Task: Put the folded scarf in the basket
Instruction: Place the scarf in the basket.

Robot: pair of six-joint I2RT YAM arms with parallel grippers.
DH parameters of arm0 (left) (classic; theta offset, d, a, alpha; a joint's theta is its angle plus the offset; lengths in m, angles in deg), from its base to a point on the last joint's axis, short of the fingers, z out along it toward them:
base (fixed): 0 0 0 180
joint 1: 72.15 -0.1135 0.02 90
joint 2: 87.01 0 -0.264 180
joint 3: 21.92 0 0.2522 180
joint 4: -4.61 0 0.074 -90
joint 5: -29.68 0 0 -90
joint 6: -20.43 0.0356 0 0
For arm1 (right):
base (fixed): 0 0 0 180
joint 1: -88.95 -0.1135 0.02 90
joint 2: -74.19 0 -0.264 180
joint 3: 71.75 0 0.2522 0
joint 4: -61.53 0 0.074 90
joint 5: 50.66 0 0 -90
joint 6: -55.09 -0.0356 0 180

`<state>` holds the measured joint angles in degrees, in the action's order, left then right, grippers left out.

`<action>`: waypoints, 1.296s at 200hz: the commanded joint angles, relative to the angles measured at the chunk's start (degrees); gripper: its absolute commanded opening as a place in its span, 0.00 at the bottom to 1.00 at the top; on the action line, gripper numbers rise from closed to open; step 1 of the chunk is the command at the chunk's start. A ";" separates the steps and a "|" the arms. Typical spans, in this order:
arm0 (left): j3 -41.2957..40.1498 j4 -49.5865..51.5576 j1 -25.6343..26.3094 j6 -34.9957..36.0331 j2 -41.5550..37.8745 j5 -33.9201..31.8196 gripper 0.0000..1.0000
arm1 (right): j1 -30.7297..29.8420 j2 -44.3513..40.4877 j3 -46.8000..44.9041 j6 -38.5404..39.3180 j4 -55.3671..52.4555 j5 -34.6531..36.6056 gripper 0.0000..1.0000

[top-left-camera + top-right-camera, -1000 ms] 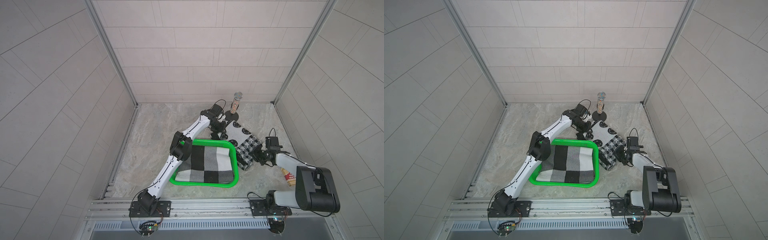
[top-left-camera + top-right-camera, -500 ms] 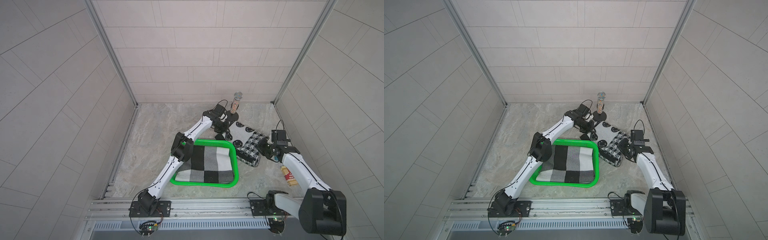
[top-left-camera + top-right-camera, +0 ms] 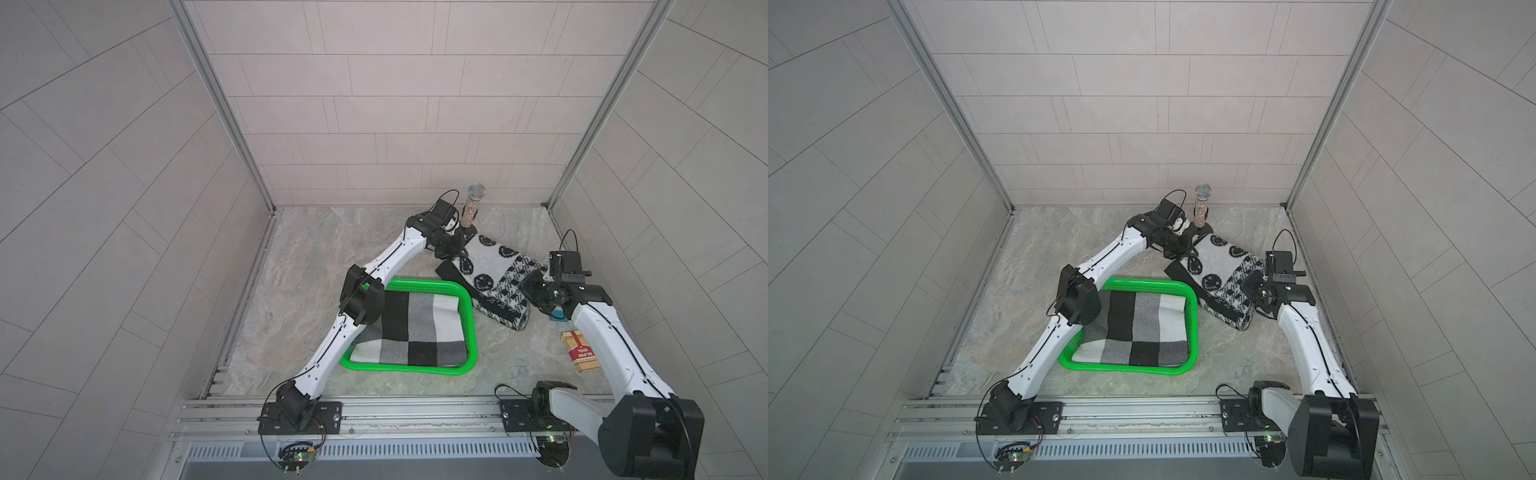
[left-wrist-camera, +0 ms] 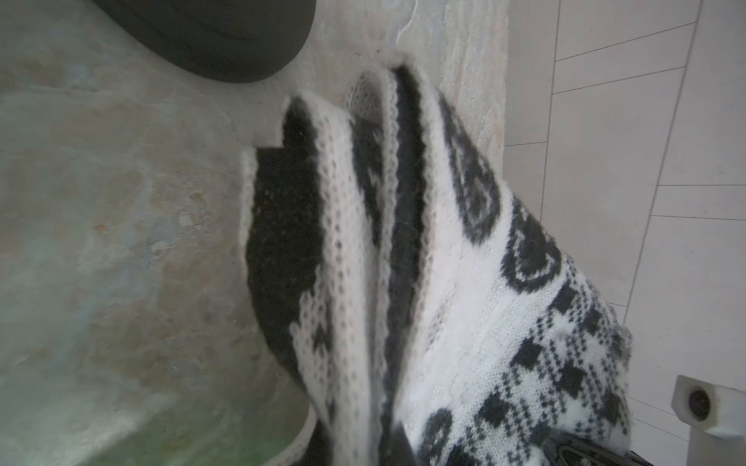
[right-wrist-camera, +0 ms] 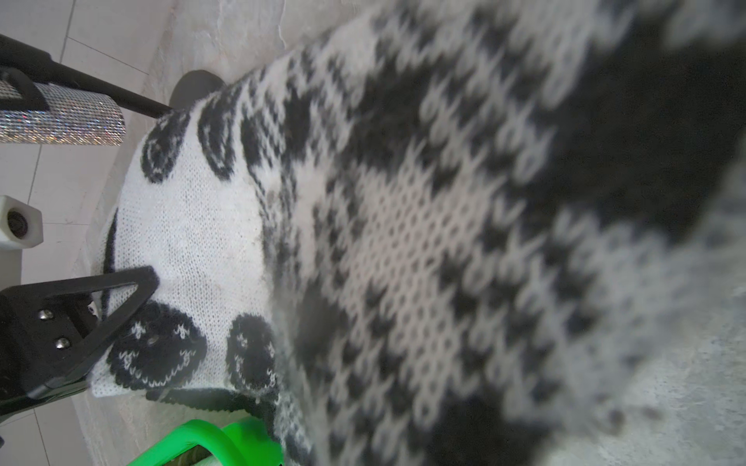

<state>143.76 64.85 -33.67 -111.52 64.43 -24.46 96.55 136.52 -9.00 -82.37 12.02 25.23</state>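
Note:
The folded scarf [image 3: 494, 274] [image 3: 1221, 270] is black and white knit with smiley faces and a houndstooth pattern. It hangs between my two grippers, behind and to the right of the green basket [image 3: 468, 316] [image 3: 1192, 324]. My left gripper [image 3: 457, 245] [image 3: 1185, 247] is shut on its far end. My right gripper [image 3: 534, 286] [image 3: 1252, 284] is shut on its right edge. The scarf's near end droops beside the basket's right rim. Knit scarf [image 4: 464, 282] [image 5: 403, 242] fills both wrist views and hides most of the jaws. A grey, black and white checked cloth [image 3: 415, 328] lies in the basket.
A glittery microphone on a black stand [image 3: 471, 205] [image 3: 1201, 203] stands just behind the left gripper. A red and tan box [image 3: 579, 351] and a small blue object [image 3: 559, 316] lie by the right arm. Tiled walls enclose the table on three sides.
Both grippers have carried the scarf back and to the right, away from the basket. The scarf is stretched out between them about as far as before. The right arm has reached further out.

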 commanded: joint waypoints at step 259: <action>-72.40 -11.15 -4.12 -8.59 -65.98 -7.72 0.00 | -28.50 -7.57 15.31 -4.31 -17.12 0.97 0.00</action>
<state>77.86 57.42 -34.83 -119.10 5.66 -31.89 73.60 127.30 7.00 -84.71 -9.83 27.88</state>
